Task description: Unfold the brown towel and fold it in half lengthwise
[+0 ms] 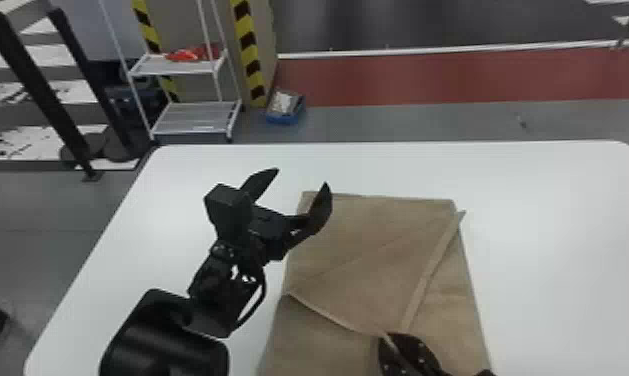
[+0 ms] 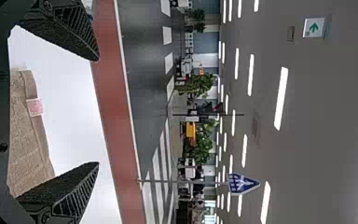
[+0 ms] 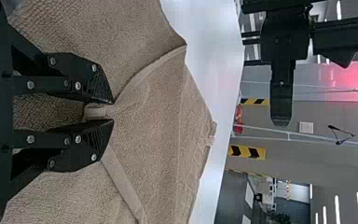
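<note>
- Brown rectangular cloth towel (image 1: 358, 240) on the white tabletop (image 1: 553, 240); long axis runs away from robot, one layer turned back diagonally.
- Right black two-finger gripper (image 3: 112, 111): fingers nearly together, towel's hemmed corner pinched between, over the towel's near part.
- Left black two-finger gripper (image 1: 302, 177): fingers wide apart, nothing between them, by the towel's far left corner; most of the towel lies rightward and robot-ward of it.
- Likely next: right, already on the corner, opens out the turned-back layer; left is nearer the far edge.
</note>
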